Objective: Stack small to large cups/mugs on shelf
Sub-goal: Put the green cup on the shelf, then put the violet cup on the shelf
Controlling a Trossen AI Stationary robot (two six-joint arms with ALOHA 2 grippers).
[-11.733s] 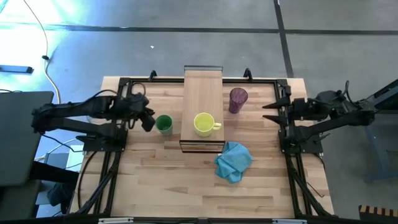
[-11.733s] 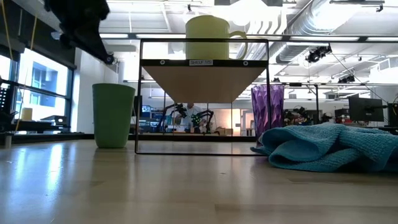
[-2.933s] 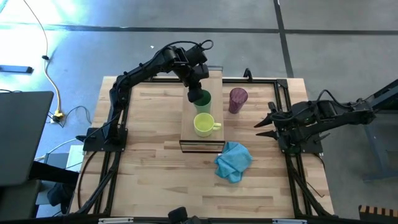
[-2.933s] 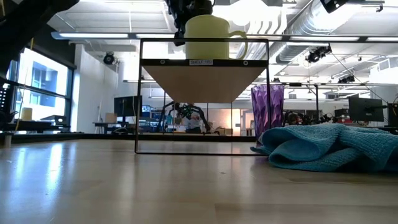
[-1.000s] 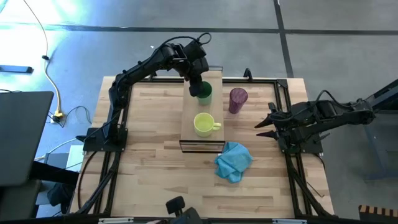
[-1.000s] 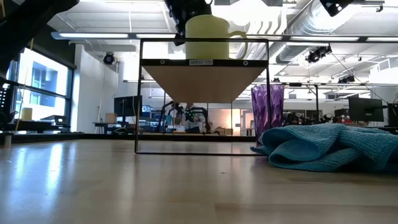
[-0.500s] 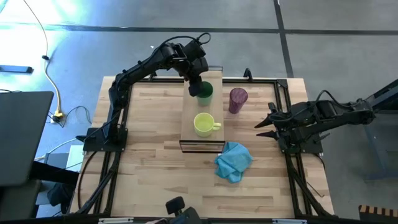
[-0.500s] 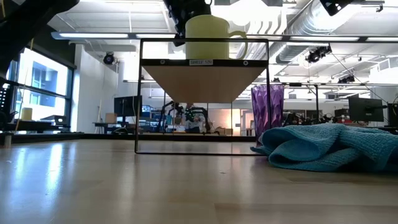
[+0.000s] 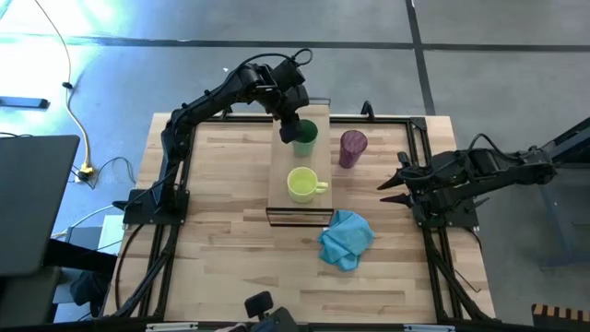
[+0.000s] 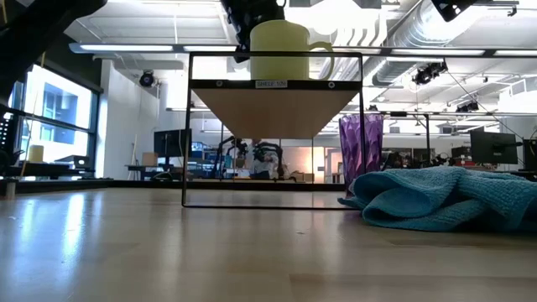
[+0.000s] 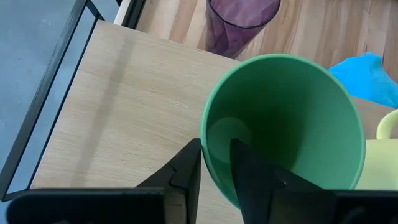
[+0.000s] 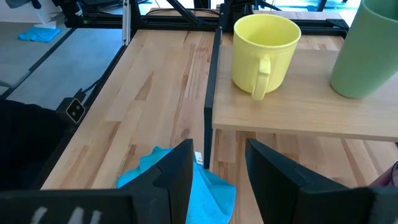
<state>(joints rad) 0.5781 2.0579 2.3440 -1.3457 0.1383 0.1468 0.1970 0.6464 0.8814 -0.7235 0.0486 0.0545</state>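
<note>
The green cup (image 9: 305, 137) is over the far half of the shelf (image 9: 286, 159), with my left gripper (image 9: 293, 131) part open around its rim, no longer gripping it. Seen in the right wrist view, the green cup (image 12: 367, 50) has its base down at the shelf board (image 12: 298, 112). The yellow mug (image 9: 302, 183) stands on its base on the shelf's near half, handle toward the table's right. The purple tumbler (image 9: 352, 148) stands on the table right of the shelf. My right gripper (image 9: 387, 180) waits open near the table's right edge. My left gripper is around the green cup's rim (image 11: 207, 155), on the side toward the table's left. One finger (image 11: 252, 177) is inside the cup and the other (image 11: 185, 171) outside, coming from above. The cup is roughly upright with its base at the shelf top; it rests there.
A crumpled blue cloth (image 9: 346, 238) lies on the table just near and right of the shelf. The shelf's dark frame (image 10: 189, 126) stands on the wooden table (image 9: 221, 240). Bare board shows between cup and mug and at the shelf's far end (image 11: 124, 106).
</note>
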